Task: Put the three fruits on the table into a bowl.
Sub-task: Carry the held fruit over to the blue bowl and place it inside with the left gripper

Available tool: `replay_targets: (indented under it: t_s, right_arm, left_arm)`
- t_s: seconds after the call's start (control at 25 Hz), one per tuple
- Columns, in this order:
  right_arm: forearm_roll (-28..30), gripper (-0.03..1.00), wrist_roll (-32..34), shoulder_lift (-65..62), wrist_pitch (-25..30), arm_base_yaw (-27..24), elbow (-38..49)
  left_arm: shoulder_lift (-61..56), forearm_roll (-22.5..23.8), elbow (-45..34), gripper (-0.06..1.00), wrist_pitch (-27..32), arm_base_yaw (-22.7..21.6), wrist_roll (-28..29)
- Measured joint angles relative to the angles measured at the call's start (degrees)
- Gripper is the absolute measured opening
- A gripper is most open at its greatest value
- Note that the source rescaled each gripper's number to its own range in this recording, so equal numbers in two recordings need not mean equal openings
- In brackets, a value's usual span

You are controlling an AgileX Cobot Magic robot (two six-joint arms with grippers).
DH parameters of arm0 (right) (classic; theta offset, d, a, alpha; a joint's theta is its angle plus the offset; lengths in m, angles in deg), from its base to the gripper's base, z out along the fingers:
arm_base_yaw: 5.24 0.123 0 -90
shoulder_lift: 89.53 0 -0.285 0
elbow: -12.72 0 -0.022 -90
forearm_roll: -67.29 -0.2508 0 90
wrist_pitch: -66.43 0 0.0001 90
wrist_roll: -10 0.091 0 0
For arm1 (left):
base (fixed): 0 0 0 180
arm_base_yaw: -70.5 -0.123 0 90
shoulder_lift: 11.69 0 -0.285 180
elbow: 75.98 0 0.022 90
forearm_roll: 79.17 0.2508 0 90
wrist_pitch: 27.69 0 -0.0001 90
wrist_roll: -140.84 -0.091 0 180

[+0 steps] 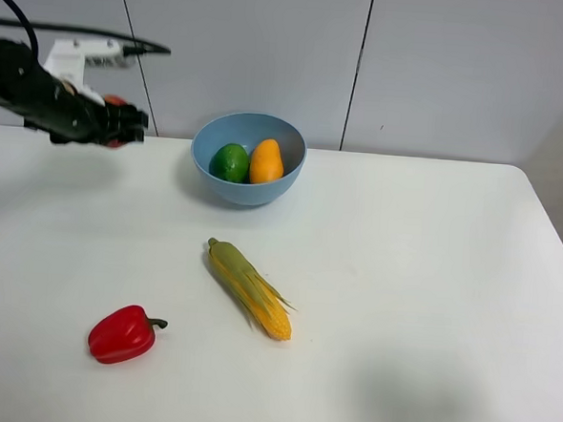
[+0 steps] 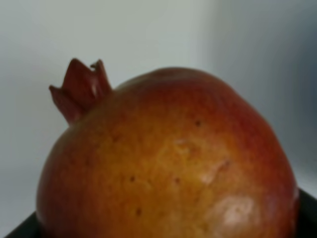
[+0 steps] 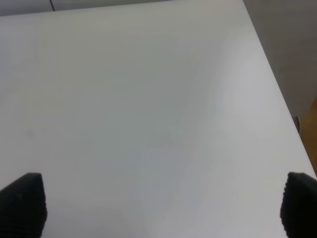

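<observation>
My left gripper (image 1: 124,125) is up in the air at the far left, left of the light blue bowl (image 1: 244,193), and is shut on a round red fruit (image 1: 115,99). The left wrist view shows this fruit (image 2: 168,158) close up, red-orange with a small crown at its top, more like a pomegranate than an apple. The green lime (image 1: 230,163) and the orange-yellow mango (image 1: 266,161) lie side by side in the bowl. My right gripper (image 3: 158,208) is open and empty above the bare white table (image 3: 148,99); it is out of the exterior high view.
A yellow corn cob with a green husk (image 1: 249,287) lies mid-table in front of the bowl. A red bell pepper (image 1: 121,334) lies at the front left. The table's right edge (image 3: 277,99) shows in the right wrist view.
</observation>
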Motion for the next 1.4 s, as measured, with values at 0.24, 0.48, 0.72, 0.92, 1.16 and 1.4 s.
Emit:
replay_targets:
  t_s: [0.24,0.48,0.72,0.92,1.16,1.4]
  right_arm:
    - [0.00,0.85,0.00,0.00,0.00,0.00,0.00]
    - [0.00,0.85,0.00,0.00,0.00,0.00,0.00]
    - [0.00,0.85,0.00,0.00,0.00,0.00,0.00]
    - [0.00,0.85,0.00,0.00,0.00,0.00,0.00]
    - [0.00,0.85,0.00,0.00,0.00,0.00,0.00]
    - [0.00,0.85,0.00,0.00,0.00,0.00,0.00]
  left_arm:
    - [2.51,0.11,14.28,0.03,3.86,8.15,0.13]
    - [11.77,-0.67,19.64,0.03,4.68,14.61,0.13]
    - [18.25,-4.05,19.64,0.03,4.62,17.03,0.18]
    - [20.08,-4.43,19.64,0.54,4.00,17.80,0.53]
    - [16.37,-4.40,19.71,0.98,2.53,17.80,0.73]
    - [2.20,-0.97,19.71,0.98,2.90,15.73,0.47]
